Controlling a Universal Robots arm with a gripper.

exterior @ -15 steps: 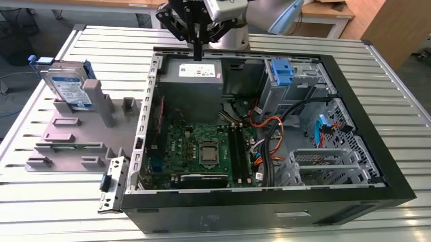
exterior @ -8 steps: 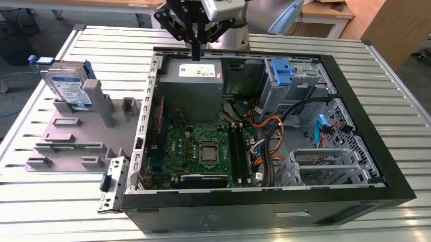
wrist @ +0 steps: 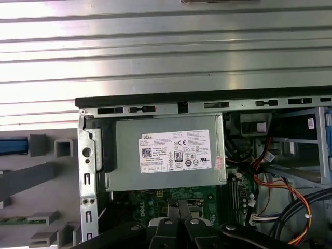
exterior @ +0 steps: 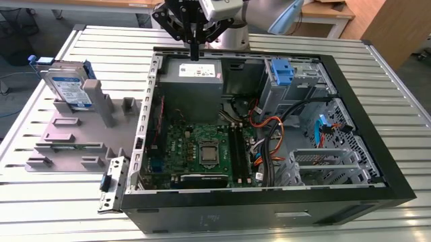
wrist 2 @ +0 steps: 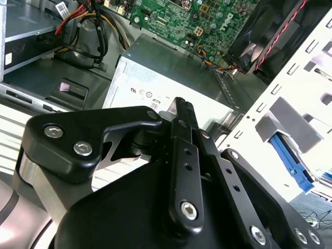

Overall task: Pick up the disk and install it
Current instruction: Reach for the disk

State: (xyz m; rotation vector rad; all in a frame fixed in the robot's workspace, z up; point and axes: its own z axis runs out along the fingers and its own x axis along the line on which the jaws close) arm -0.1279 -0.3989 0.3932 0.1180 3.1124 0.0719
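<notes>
The disk (exterior: 67, 86), a silver drive with a white-and-blue label and blue rails, stands on edge in a grey holder (exterior: 74, 143) at the exterior view's left, outside the open computer case (exterior: 397, 191). My gripper (exterior: 195, 55) hangs at the case's far edge, just above the grey power supply box (exterior: 194, 71), far from the disk. Its black fingers are shut together with nothing between them. In both wrist views the shut gripper (wrist 2: 181, 104) (wrist: 179, 205) points toward the power supply (wrist 2: 155, 83) (wrist: 168, 155).
Inside the case lie the green motherboard (exterior: 202, 146), orange and black cables (exterior: 269, 136), a metal drive cage (exterior: 323, 161) and a blue bracket (exterior: 283, 73) at the far right. A loose metal bracket (exterior: 111, 184) lies by the case's near left corner. The ribbed metal table (exterior: 384, 75) surrounds everything.
</notes>
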